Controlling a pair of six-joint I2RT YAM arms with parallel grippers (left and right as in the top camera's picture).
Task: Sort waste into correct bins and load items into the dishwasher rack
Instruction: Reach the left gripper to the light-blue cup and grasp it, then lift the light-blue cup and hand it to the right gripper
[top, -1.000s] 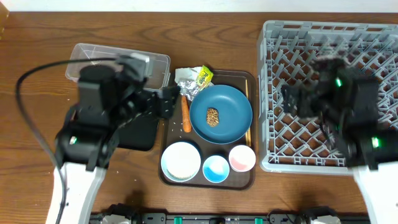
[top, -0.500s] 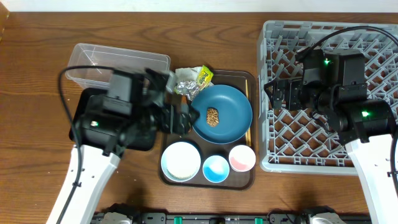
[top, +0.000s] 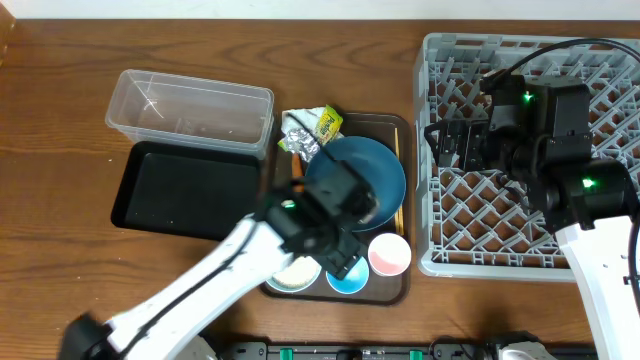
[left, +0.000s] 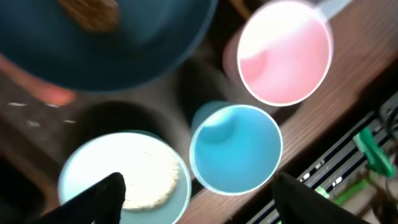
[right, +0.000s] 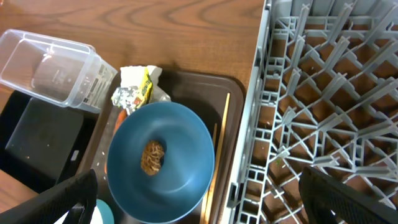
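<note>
You have a worktop (top: 60, 120) of dark reddish-brown wood, its grain running from the left edge to the right. Past the far edge lies a narrow pale strip (top: 200, 8); you cannot tell whether it is wall or floor. A tan object (top: 4, 35) shows at the far left corner. A black rail (top: 400, 352) with green fittings lines the near edge. The light is even and the shadows are soft
</note>
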